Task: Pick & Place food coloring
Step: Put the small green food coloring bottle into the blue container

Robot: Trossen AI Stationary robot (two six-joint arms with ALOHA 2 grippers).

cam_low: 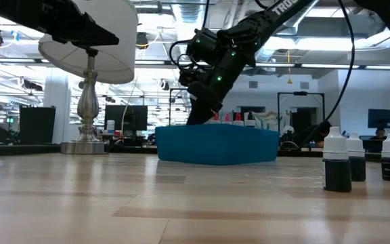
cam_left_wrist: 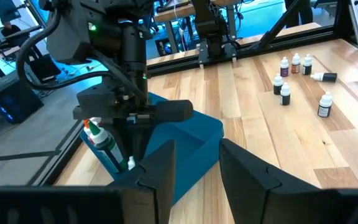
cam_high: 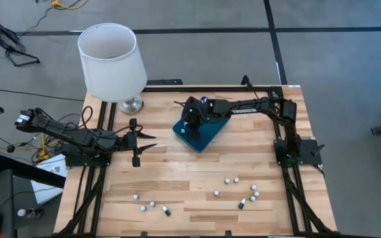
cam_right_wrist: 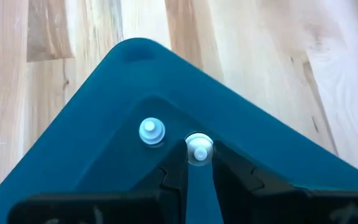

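Right wrist view | fingers (cam_right_wrist: 199, 163) nearly closed, gripping bottle (cam_right_wrist: 198, 149) | inside tray (cam_right_wrist: 135, 74)

We find the teal rounded rectangular plastic tray (cam_high: 207, 135) mid-table, right of the white-shaded metal lamp (cam_high: 112, 61) (at the far-left corner). Tiny food coloring bottles (cam_high: 242, 192) lie scattered along the near edge; several stand inside the tray.

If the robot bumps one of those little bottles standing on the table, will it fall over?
Probably. The standing bottles look tall and narrow, so a nudge could tip them. Two bottles already lie on their sides, and being round they may roll. They look small and likely light.
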